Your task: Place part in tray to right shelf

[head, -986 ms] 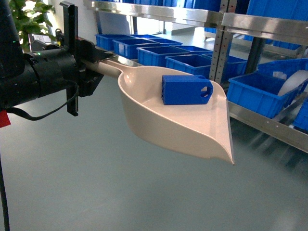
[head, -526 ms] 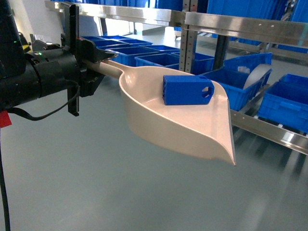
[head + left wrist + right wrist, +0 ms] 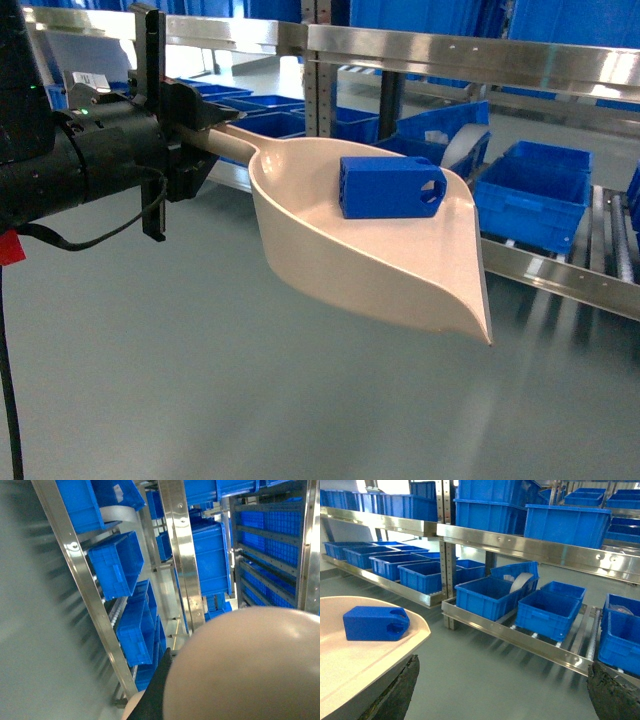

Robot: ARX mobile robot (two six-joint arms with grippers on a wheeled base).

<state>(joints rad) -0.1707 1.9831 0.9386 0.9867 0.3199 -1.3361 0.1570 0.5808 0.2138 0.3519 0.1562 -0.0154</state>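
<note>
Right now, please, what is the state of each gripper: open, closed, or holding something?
Left gripper: closed on the handle of the tray, which carries the part.
Right gripper: open, holding nothing.

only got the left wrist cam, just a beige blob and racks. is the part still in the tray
Observer: Yes, the blue part lies inside the tray, near its far wall.
Operator: what's holding the tray
Observer: The left gripper has it by the handle; the scoop juts out to the right.
Operator: any room on the right shelf
Observer: The right wrist view shows bare roller lane on the right shelf, right of two blue crates.
</note>
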